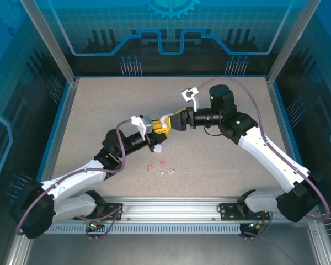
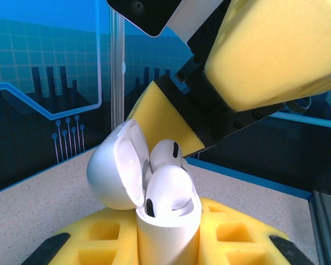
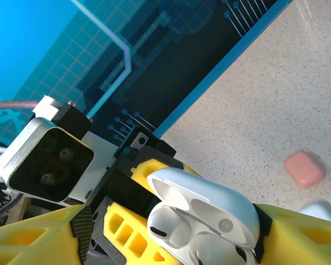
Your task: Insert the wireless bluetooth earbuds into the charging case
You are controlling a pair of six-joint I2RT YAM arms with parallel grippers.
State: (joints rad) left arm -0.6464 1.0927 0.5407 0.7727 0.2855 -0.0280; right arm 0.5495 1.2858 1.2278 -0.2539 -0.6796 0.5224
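My left gripper (image 2: 168, 245) is shut on the body of a white charging case (image 2: 165, 226) and holds it upright with the lid (image 2: 113, 168) swung open. Two white earbuds (image 2: 168, 187) sit in its wells, their heads sticking out. In the top view the left gripper (image 1: 153, 131) and the right gripper (image 1: 172, 121) meet nose to nose over the middle of the table. My right gripper (image 3: 171, 243) is open, its yellow fingers (image 3: 36, 237) standing either side of the case lid (image 3: 209, 196). The earbuds (image 3: 179, 226) show under that lid.
Small salmon-red (image 1: 149, 167) and white (image 1: 166, 173) pieces lie loose on the speckled table (image 1: 220, 160) in front of the left arm. A white lump (image 1: 157, 148) lies under the left gripper. A salmon-pink rounded piece (image 3: 304, 168) lies on the table. Blue walls fence the table.
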